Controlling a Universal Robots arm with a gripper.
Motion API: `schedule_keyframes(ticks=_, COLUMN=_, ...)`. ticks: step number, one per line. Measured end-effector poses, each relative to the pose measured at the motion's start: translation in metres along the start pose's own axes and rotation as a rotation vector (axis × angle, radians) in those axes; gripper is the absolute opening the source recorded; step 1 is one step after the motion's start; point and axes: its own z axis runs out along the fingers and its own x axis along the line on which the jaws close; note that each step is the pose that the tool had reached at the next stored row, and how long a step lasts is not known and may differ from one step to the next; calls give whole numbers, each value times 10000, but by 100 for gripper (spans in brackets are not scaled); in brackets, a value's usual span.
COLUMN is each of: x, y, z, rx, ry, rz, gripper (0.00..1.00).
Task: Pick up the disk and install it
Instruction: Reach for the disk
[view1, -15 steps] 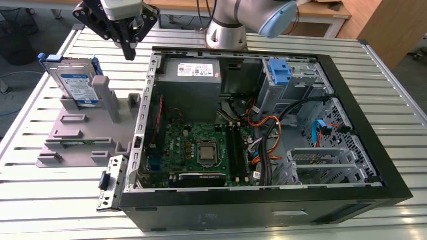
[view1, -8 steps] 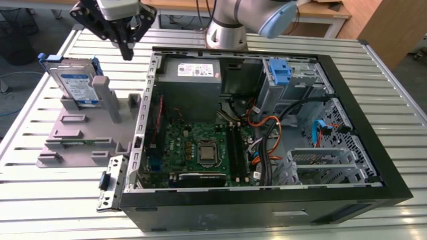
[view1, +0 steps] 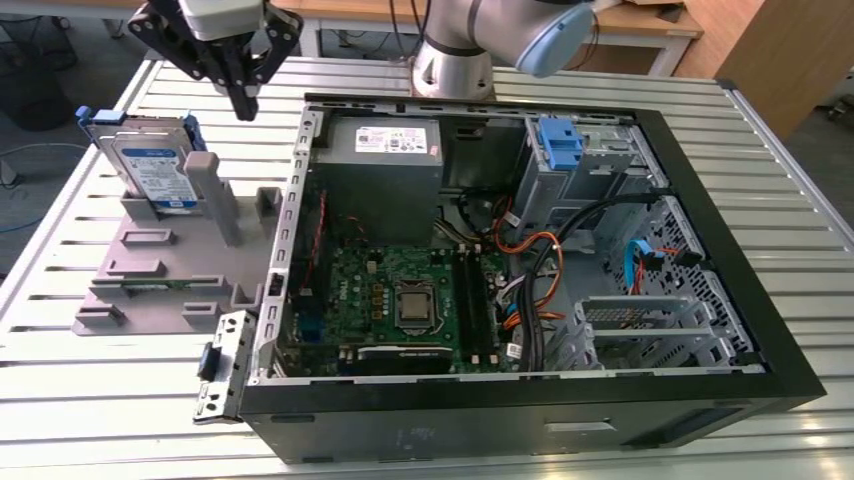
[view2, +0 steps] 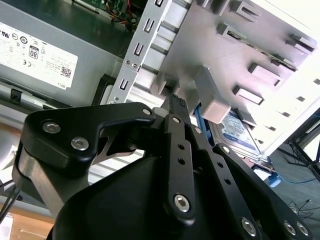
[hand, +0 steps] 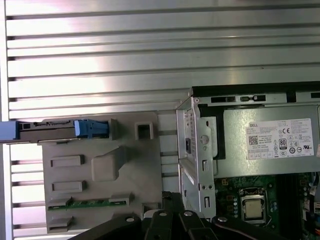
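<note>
The disk (view1: 150, 165) stands on edge in a slot at the far end of a grey holder (view1: 167, 265), on the exterior view's left; it is silver with a blue-and-white label and a blue bracket. My gripper (view1: 244, 106) hangs above the table just behind the disk and toward the case, a little to its right, not touching it. Its fingers are shut together with nothing between them. In the second wrist view the gripper (view2: 177, 103) points toward the holder, and the disk (view2: 236, 131) lies beyond a grey post. The first wrist view shows the disk (hand: 55, 129) edge-on.
An open black computer case (view1: 747, 300) takes up the middle and right of the slatted metal table (view1: 120, 420). Inside are a grey power supply (view1: 380, 150), a tall blue latch (view1: 561, 145), the motherboard (view1: 400, 300), cables and a metal drive cage (view1: 641, 320).
</note>
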Motion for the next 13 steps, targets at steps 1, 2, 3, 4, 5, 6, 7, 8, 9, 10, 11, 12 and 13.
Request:
schedule_keyframes(ticks=1, x=11, y=-1, z=0, rx=0, ry=0, rz=1, gripper=11)
schedule_keyframes(ticks=2, x=23, y=-2, z=-1, rx=0, ry=0, rz=0, gripper=11)
schedule_keyframes(ticks=3, x=34, y=-3, z=-1, rx=0, ry=0, rz=0, gripper=11)
schedule_keyframes(ticks=4, x=45, y=-3, z=-1, rx=0, ry=0, rz=0, gripper=11)
schedule_keyframes(ticks=5, x=56, y=-4, z=-1, rx=0, ry=0, rz=1, gripper=11)
schedule_keyframes(ticks=6, x=65, y=-5, z=-1, rx=0, ry=0, rz=1, gripper=11)
schedule_keyframes(ticks=7, x=72, y=-5, z=-2, rx=0, ry=0, rz=1, gripper=11)
schedule_keyframes(ticks=8, x=77, y=-6, z=-2, rx=0, ry=0, rz=1, gripper=11)
schedule_keyframes(ticks=9, x=81, y=-6, z=-1, rx=-1, ry=-1, rz=1, gripper=11)
schedule_keyframes(ticks=10, x=82, y=-6, z=-2, rx=0, ry=0, rz=0, gripper=11)
schedule_keyframes(ticks=11, x=82, y=-6, z=-2, rx=0, ry=0, rz=-1, gripper=11)
schedule_keyframes(ticks=12, x=83, y=-6, z=-2, rx=0, ry=1, rz=-1, gripper=11)
schedule_keyframes(ticks=13, x=84, y=-6, z=-2, rx=0, ry=0, rz=1, gripper=11)
